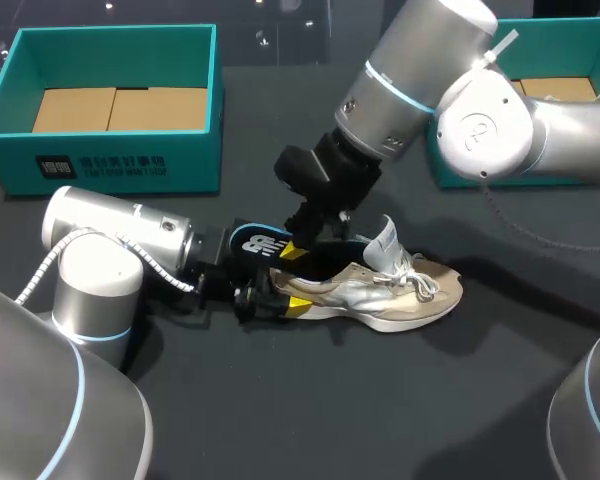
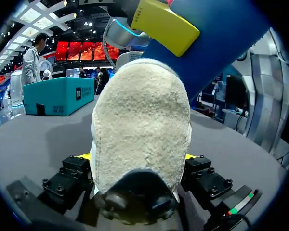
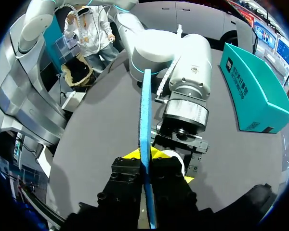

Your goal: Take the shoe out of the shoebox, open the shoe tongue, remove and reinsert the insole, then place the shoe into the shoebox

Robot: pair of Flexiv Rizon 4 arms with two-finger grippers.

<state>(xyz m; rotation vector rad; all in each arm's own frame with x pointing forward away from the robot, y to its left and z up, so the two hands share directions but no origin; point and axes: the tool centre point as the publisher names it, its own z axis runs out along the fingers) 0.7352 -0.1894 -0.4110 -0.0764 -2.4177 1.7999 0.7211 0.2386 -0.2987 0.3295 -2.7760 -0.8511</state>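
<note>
The beige and silver shoe (image 1: 380,290) stands upright on the dark table, toe pointing right, white tongue lifted. My left gripper (image 1: 270,298) holds its heel (image 2: 142,125), one finger on each side, jaws wide. Above the shoe's opening my right gripper (image 1: 298,245) is shut on the blue insole (image 1: 258,242), which stands partly out of the shoe. In the right wrist view the insole (image 3: 145,110) shows edge-on, pinched between the fingers of the right gripper (image 3: 145,156). The left wrist view shows the insole (image 2: 216,33) and one yellow fingertip (image 2: 164,24) of the right gripper above the heel.
An open teal shoebox (image 1: 110,160) with a cardboard floor stands at the back left. A second teal box (image 1: 570,35) sits at the back right, partly hidden behind my right arm. Bare dark table lies in front of the shoe.
</note>
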